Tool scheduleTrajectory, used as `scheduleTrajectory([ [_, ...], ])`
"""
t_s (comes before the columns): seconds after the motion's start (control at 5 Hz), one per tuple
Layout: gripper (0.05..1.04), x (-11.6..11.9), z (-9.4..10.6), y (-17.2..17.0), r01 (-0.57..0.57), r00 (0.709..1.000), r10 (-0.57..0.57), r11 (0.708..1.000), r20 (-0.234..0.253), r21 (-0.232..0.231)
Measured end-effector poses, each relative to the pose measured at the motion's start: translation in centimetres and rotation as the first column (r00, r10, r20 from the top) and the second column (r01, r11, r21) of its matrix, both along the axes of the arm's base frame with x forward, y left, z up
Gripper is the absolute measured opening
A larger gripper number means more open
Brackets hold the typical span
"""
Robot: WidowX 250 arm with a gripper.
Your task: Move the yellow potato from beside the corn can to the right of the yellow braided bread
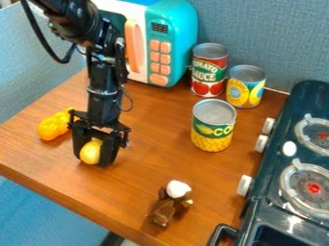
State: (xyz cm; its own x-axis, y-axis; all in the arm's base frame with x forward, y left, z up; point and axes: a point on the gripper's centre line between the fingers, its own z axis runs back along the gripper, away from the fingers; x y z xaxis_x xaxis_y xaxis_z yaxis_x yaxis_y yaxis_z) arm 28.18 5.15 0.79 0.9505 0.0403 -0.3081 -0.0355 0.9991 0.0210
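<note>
So on the far left of your brown wooden bench [154,132] you've got a lumpy, glossy yellow-orange toy [51,129]. Just right of it, your black two-finger gripper [96,157] hangs pointing down, its fingers pinching a smooth, rounded yellow toy [91,152], one on each side. Can't tell if that one's off the wood or not.

Behind your arm, at the back, sits a teal and white toy microwave [181,48] with a peach handle and buttons. Down near the front edge, well apart from your gripper, there's a small brown toy with a white rounded top [165,209], lying tilted.

Next you get three upright metal cans: a red-and-green-labelled one with tomatoes on it [208,74] at the back, a green-and-yellow-labelled one [212,132] nearer you, and a yellow-and-blue-labelled one [245,90] just right of the tomato one. Far right is your dark toy stove [263,202], with pale knobs along its left side and two round burners on top.
</note>
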Motion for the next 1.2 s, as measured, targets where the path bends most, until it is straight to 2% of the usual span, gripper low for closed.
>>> scheduleTrajectory([
  [0.2, 0.989, -0.2, 0.0, -0.5, 0.004, 1.000, -0.003, 0.999, 0.013, -0.033],
  [0.4, 0.994, -0.4, 0.3, -0.8, -0.002, 0.999, 0.006, 0.997, 0.049, -0.083],
  [0.6, 0.994, -0.7, 0.4, -1.0, -0.020, 0.997, 0.028, 0.995, 0.068, -0.102],
  [0.8, 0.995, -1.1, 0.9, -1.6, 0.009, 0.996, 0.004, 0.990, 0.092, -0.144],
  [1.0, 0.996, -0.8, 2.8, -1.7, 0.026, 0.988, -0.004, 0.990, 0.156, -0.141],
  [1.2, 0.996, -0.9, 4.7, -1.3, -0.005, 0.981, 0.035, 0.988, 0.190, -0.157],
])
